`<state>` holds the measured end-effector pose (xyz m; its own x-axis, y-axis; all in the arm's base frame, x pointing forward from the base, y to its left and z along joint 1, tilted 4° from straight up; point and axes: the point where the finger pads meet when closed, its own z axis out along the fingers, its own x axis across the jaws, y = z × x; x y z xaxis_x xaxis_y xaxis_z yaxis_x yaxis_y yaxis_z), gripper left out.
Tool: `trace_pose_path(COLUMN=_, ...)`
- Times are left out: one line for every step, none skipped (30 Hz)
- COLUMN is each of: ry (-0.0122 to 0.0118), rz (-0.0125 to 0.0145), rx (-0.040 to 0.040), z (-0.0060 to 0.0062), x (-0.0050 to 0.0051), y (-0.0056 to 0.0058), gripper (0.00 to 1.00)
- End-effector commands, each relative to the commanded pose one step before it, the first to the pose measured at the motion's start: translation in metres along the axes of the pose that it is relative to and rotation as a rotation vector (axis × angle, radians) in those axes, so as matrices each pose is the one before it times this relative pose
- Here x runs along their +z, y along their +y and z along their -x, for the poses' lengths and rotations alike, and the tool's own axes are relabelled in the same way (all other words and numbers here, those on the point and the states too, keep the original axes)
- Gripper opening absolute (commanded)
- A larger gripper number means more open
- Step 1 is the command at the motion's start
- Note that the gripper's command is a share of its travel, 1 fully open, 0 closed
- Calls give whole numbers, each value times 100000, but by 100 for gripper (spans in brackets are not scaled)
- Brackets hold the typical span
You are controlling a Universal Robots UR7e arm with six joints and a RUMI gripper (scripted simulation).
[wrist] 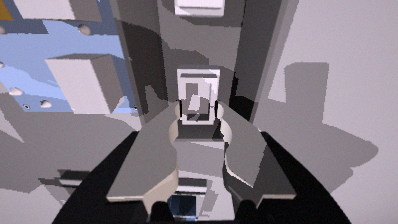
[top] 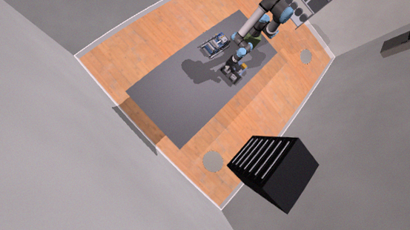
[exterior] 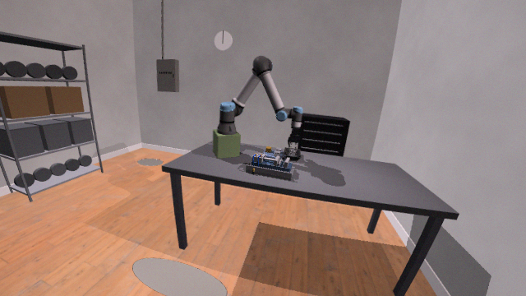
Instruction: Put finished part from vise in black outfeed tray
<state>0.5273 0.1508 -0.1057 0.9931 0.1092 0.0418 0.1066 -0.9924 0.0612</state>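
Note:
In the wrist view my gripper (wrist: 198,101) is shut on the finished part (wrist: 198,100), a light grey block with a rectangular pocket on top. The part sits low inside the black outfeed tray (wrist: 200,55); I cannot tell whether it touches the tray floor. Another light grey block (wrist: 198,6) lies farther along the same tray, apart from the held one. The blue vise (wrist: 65,65) is to the left, with a grey jaw block on it. In the top view the gripper (top: 234,70) is over the tray, right of the vise (top: 215,44).
The arm's green base block (exterior: 226,144) stands at the back of the dark table (exterior: 312,177). In the exterior view the vise fixture (exterior: 269,163) stands in front of the gripper (exterior: 292,152). A black drawer cabinet (exterior: 325,133) stands behind the table.

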Motion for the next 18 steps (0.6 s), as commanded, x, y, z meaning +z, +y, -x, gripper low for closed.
trace_pose_path(ry=165, rz=0, rx=79, z=-58, x=120, y=0, gripper=0)
trace_pose_path(ry=0, rz=0, rx=0, z=0, x=0, y=0, gripper=0)
trace_pose_path(ry=0, rz=0, rx=7, z=0, x=51, y=0, gripper=0)
trace_pose_path(ry=0, rz=0, rx=0, z=0, x=52, y=0, gripper=0)
trace_pose_path(ry=0, rz=0, rx=0, z=0, x=53, y=0, gripper=0)
trace_pose_path(ry=0, rz=0, rx=0, z=0, x=54, y=0, gripper=0)
trace_pose_path(ry=0, rz=0, rx=0, z=0, x=54, y=0, gripper=0)
trace_pose_path(ry=0, rz=0, rx=0, z=0, x=54, y=0, gripper=0)
trace_pose_path(ry=0, rz=0, rx=0, z=0, x=53, y=0, gripper=0)
trace_pose_path(ry=0, rz=0, rx=0, z=0, x=52, y=0, gripper=0)
trace_pose_path(ry=0, rz=0, rx=0, z=0, x=51, y=0, gripper=0)
trace_pose_path(ry=0, rz=0, rx=0, z=0, x=49, y=0, gripper=0)
trace_pose_path(ry=0, rz=0, rx=0, z=0, x=46, y=0, gripper=0)
trace_pose_path(ry=0, rz=0, rx=0, z=0, x=44, y=0, gripper=0)
trace_pose_path(ry=0, rz=0, rx=0, z=0, x=41, y=0, gripper=0)
trace_pose_path(ry=0, rz=0, rx=0, z=0, x=38, y=0, gripper=0)
trace_pose_path(ry=0, rz=0, rx=0, z=0, x=35, y=0, gripper=0)
trace_pose_path(ry=0, rz=0, rx=0, z=0, x=0, y=0, gripper=0)
